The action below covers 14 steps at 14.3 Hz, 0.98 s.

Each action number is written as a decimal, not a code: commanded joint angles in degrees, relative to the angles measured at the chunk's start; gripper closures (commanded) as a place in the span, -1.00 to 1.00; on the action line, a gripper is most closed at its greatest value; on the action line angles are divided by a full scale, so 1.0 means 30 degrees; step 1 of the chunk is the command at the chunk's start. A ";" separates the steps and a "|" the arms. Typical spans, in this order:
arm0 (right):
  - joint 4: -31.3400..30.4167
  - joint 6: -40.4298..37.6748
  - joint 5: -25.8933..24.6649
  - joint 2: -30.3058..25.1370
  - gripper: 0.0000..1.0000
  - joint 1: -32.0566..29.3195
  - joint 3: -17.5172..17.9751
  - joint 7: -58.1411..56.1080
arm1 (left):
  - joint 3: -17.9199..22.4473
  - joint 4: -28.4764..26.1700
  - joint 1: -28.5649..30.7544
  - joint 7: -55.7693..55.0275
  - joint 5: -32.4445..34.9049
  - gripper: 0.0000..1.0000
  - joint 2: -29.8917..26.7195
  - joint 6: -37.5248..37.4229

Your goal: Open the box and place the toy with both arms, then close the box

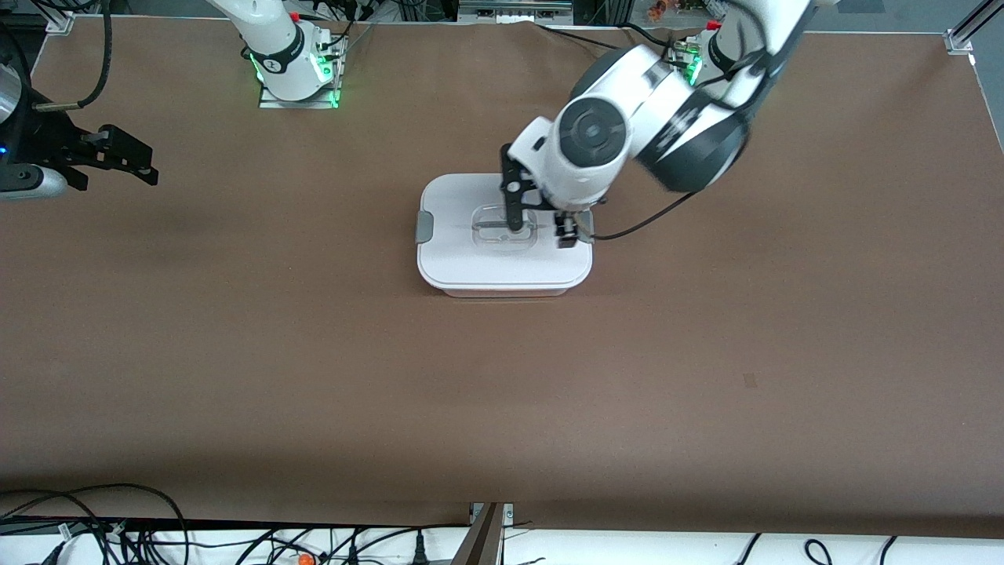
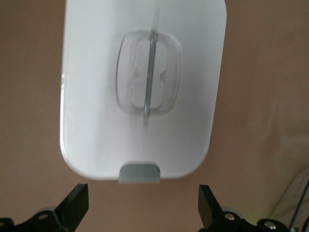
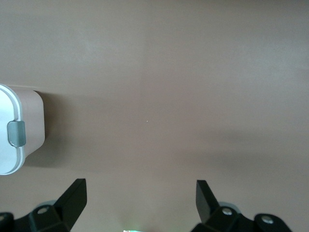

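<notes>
The box (image 1: 504, 239) sits lid-on mid-bench, long axis running between the two arms' ends — the left gripper (image 1: 540, 224) hangs right over it, fingers wide and empty, while the right gripper (image 1: 118, 153) waits well apart, equally wide.

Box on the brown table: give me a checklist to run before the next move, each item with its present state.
1. White lid seated on the pale pink rounded plastic box: ok.
2. Left gripper open over the lid, holding nothing: ok.
3. Clear recessed handle free of the fingers: ok in the left wrist view.
4. Grey side clips latched: cannot tell.
5. Hot-pink plush toy in the box: cannot tell, no view shows it.
6. Right gripper open, waiting over the table at the right arm's end: ok.
</notes>
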 commanded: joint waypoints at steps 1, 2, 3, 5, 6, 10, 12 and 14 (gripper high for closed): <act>0.0467 -0.0286 -0.0147 0.0179 -1.00 -0.0085 0.0121 0.0120 | 0.0187 -0.0473 0.1605 -0.0650 0.1025 -1.00 -0.2301 -0.1858; 0.0467 -0.0287 -0.0147 0.0179 -1.00 -0.0085 0.0121 0.0120 | 0.0158 -0.0502 0.2600 -0.0650 0.1085 -1.00 -0.2770 -0.2386; 0.0467 -0.0316 -0.0118 0.0179 -1.00 -0.0085 0.0121 0.0091 | 0.0186 -0.0473 0.3335 -0.0679 0.1115 -1.00 -0.3122 -0.2595; 0.0467 -0.0345 -0.0089 0.0179 -1.00 -0.0114 0.0121 0.0120 | 0.0158 -0.0415 0.5004 -0.0679 0.1465 -1.00 -0.3390 -0.2655; 0.0467 -0.0345 -0.0089 0.0179 -1.00 -0.0114 0.0121 0.0120 | 0.0186 -0.0414 0.5331 -0.0708 0.1989 -1.00 -0.3390 -0.2655; 0.0438 -0.0403 -0.0059 0.0179 -1.00 -0.0114 0.0121 0.0120 | 0.3106 -0.0995 0.5483 -0.4443 0.2641 -1.00 -0.4733 -0.1694; 0.0438 -0.0404 -0.0059 0.0179 -1.00 -0.0114 0.0121 0.0120 | 0.4663 -0.3445 0.4635 -0.7518 0.2551 -1.00 -0.6544 0.1252; 0.0438 -0.0433 -0.0059 0.0179 -1.00 -0.0114 0.0121 0.0120 | 0.5485 -0.5939 0.4660 -1.0248 0.1707 -1.00 -0.8129 0.4219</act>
